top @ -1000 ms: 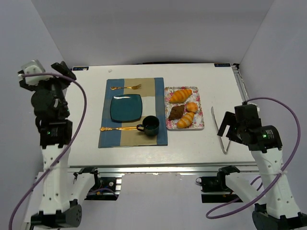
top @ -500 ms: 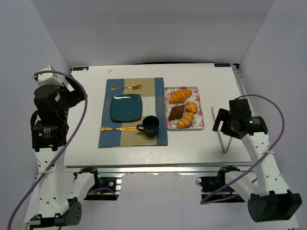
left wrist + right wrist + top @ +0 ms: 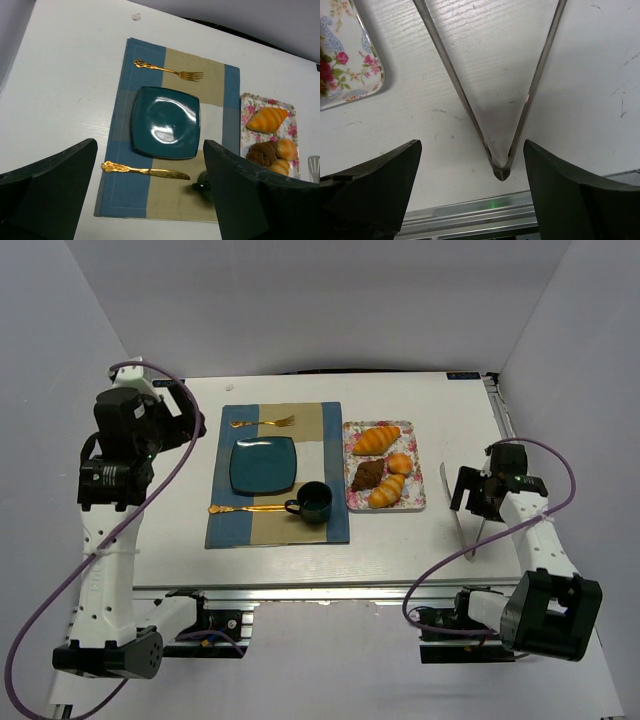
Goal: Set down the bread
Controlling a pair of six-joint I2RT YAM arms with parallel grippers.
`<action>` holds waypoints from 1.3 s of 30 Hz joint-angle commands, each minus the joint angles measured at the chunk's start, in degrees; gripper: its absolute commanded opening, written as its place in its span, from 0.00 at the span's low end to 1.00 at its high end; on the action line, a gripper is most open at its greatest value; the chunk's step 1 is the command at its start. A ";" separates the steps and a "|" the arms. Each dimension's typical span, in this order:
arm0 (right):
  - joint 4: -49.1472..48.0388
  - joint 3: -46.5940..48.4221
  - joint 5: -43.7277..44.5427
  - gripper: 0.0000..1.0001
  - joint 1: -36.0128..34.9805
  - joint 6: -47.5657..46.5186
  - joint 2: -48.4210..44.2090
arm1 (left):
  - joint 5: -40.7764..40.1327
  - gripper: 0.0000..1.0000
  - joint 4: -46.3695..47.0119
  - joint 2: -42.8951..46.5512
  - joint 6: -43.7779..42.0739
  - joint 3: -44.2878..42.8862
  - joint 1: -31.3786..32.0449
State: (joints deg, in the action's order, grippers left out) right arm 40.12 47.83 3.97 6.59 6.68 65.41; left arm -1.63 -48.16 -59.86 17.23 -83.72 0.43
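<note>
Lying on the right side of the floral tray, between two croissants and well apart from both arms, the bread is seen. The right tool is spread wide and empty above the hinged end of metal tongs on the bench. The left tool is likewise wide open, with nothing gripped, high above the bench, left of the placemat.

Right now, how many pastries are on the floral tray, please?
4: one croissant at the far end, the bread by the right edge, chocolate pastry left of it, second croissant nearest. None seems hidden.
</note>
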 commanded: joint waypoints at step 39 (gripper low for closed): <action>-5.49 3.32 4.21 0.89 1.32 -3.43 26.08 | -7.77 0.98 -3.52 -5.45 -7.83 -8.03 4.67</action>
State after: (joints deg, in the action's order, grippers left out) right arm 34.98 49.76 7.14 7.55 2.59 89.65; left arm -8.16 -51.05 -65.58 10.31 -89.65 4.86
